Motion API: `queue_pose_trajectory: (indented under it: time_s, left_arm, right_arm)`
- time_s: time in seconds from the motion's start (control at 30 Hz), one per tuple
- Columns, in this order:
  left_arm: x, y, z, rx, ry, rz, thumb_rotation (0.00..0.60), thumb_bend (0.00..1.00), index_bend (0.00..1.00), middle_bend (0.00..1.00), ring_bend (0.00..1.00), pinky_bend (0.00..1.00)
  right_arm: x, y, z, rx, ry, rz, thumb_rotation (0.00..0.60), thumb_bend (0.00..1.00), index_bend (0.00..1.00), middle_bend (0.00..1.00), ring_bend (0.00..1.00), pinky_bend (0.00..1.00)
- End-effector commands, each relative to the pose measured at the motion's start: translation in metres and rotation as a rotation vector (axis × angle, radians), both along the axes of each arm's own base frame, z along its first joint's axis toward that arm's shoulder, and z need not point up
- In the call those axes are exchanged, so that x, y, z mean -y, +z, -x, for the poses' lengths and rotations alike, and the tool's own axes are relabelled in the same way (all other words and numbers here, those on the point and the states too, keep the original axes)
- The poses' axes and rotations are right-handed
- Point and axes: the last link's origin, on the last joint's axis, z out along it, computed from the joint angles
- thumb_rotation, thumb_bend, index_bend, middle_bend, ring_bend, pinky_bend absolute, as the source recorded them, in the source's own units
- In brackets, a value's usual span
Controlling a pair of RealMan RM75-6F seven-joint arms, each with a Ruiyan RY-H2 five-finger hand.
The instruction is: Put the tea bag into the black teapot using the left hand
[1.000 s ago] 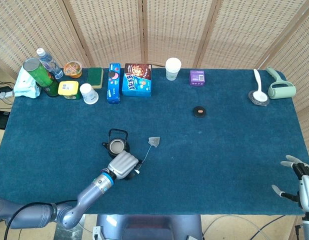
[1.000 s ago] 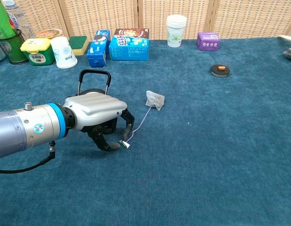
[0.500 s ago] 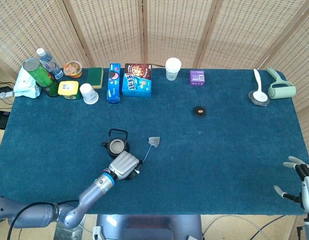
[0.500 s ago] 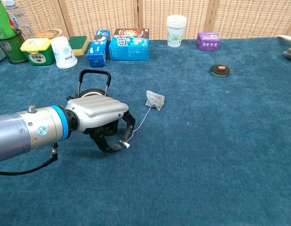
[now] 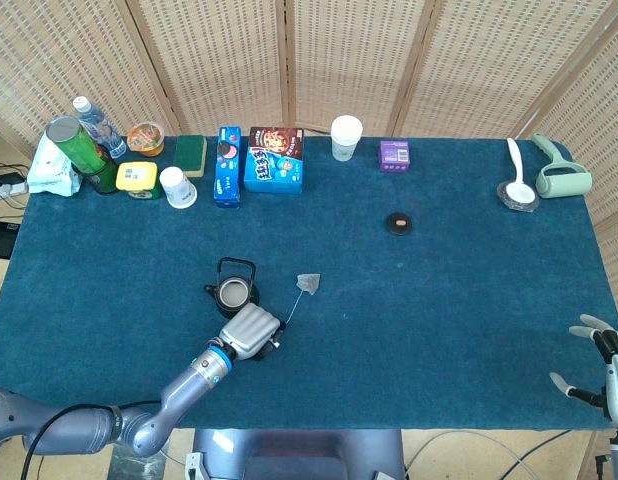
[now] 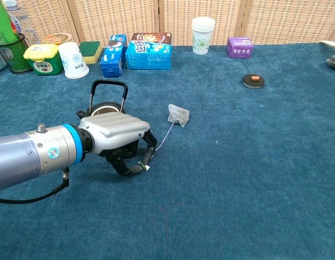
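The black teapot (image 5: 233, 292) stands open-topped with its handle raised, left of the table's middle. To its right the tea bag (image 5: 309, 284) lies flat on the blue cloth, and its string (image 6: 163, 138) runs toward me to a small paper tag (image 6: 144, 166). My left hand (image 6: 116, 135) is just in front of the teapot (image 6: 105, 107), palm down, with thumb and a finger curled together and pinching the tag. The tea bag (image 6: 178, 115) itself stays on the cloth. My right hand (image 5: 599, 365) hovers at the table's front right corner, fingers spread and holding nothing.
A small black lid with an orange centre (image 5: 398, 222) lies right of the middle. Along the back stand blue snack boxes (image 5: 274, 160), paper cups (image 5: 345, 137), a purple box (image 5: 394, 155), a yellow tub (image 5: 137, 178) and bottles (image 5: 74, 150). A white scrubbing brush sits back right.
My left hand's fingers have closed in on the string's tag, which earlier lay between them with a gap. The tea bag and teapot have not moved. The right hand has barely moved.
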Motion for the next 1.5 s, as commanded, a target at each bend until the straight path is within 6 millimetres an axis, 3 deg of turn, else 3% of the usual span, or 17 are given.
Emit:
queue_pose_trajectory:
  time_s: [0.03,0.43,0.83,1.5]
  left_arm:
    - [0.000,0.000,0.000,-0.002,0.001,0.000,0.600,0.44,0.52,1.00,0.96,0.89]
    - [0.000,-0.002,0.000,-0.003,0.005,0.005,0.600,0.52,0.55,1.00,0.97,0.89]
    - [0.001,0.003,-0.003,0.021,0.004,-0.002,0.600,0.52,0.60,1.00,0.97,0.90]
    - [-0.010,0.055,-0.019,0.222,0.032,-0.091,0.600,0.52,0.61,1.00,0.98,0.90]
  right_arm:
    - [0.000,0.000,0.000,0.001,-0.001,-0.001,0.600,0.03,0.31,0.22,0.24,0.18]
    - [-0.002,0.001,0.001,0.000,-0.006,0.004,0.600,0.03,0.31,0.22,0.24,0.18]
    - [-0.002,0.002,0.001,0.001,-0.004,0.011,0.600,0.03,0.31,0.22,0.24,0.18]
    - [0.000,-0.002,-0.002,0.008,0.011,-0.002,0.600,0.03,0.31,0.22,0.24,0.18]
